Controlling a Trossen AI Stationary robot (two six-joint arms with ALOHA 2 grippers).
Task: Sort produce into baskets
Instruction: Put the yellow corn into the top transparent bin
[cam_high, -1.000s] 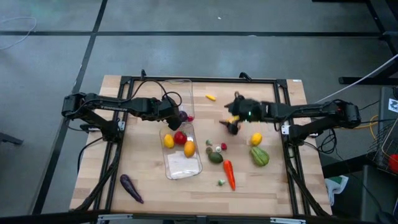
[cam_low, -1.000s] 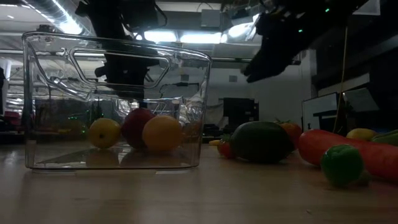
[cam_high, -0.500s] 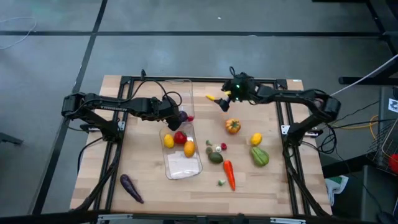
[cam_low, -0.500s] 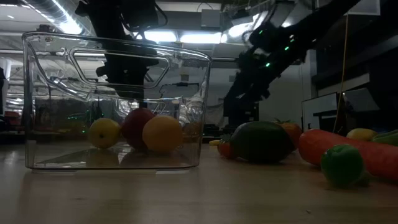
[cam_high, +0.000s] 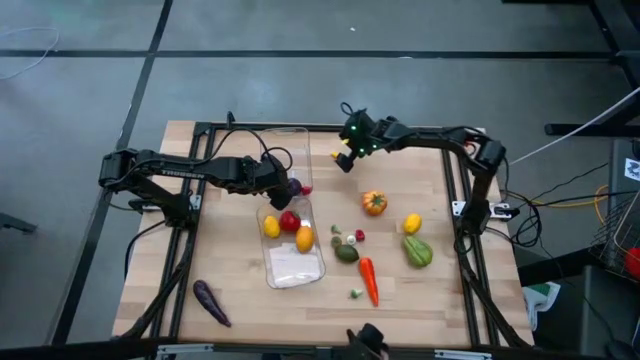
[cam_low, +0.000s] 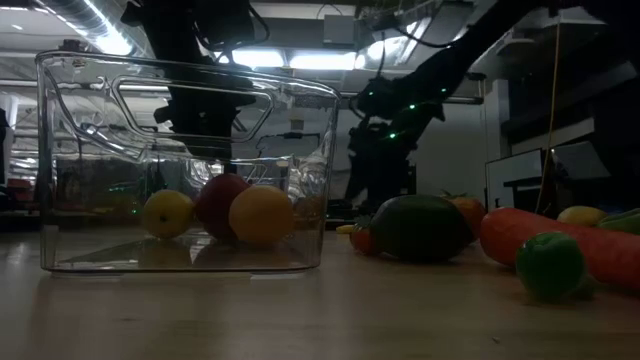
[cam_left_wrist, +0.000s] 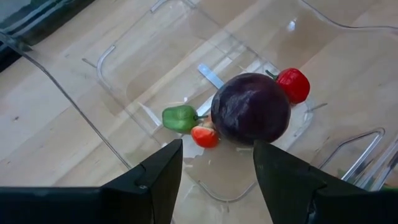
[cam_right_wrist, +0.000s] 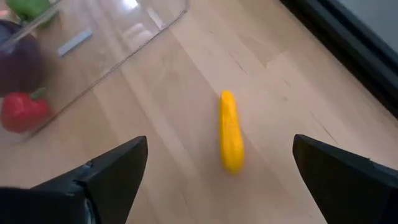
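Note:
Two clear baskets stand left of centre. The far basket (cam_high: 285, 143) holds a round purple piece (cam_left_wrist: 250, 109), a small red pepper (cam_left_wrist: 293, 84), a green bit (cam_left_wrist: 179, 117) and a red bit (cam_left_wrist: 204, 136). The near basket (cam_high: 296, 266) holds a lemon (cam_high: 271, 227), a red fruit (cam_high: 289, 221) and an orange one (cam_high: 304, 238). My left gripper (cam_left_wrist: 217, 155) hangs open above the far basket, touching nothing. My right gripper (cam_right_wrist: 219, 148) is wide open just above a small yellow piece (cam_right_wrist: 231, 132) that lies on the wood beside the far basket, its fingers on either side of it and apart from it.
Loose produce lies on the table right of the baskets: an orange pepper (cam_high: 374, 203), a lemon (cam_high: 411, 223), a green vegetable (cam_high: 417, 250), an avocado (cam_high: 346, 252), a carrot (cam_high: 368, 280) and a small green piece (cam_high: 355, 293). A purple aubergine (cam_high: 211, 302) lies near the front left.
My right gripper has swung from the middle of the table toward the far edge and the left, sinking as it went. It now hangs over the small yellow piece beside the far basket. The orange pepper lies where the gripper was.

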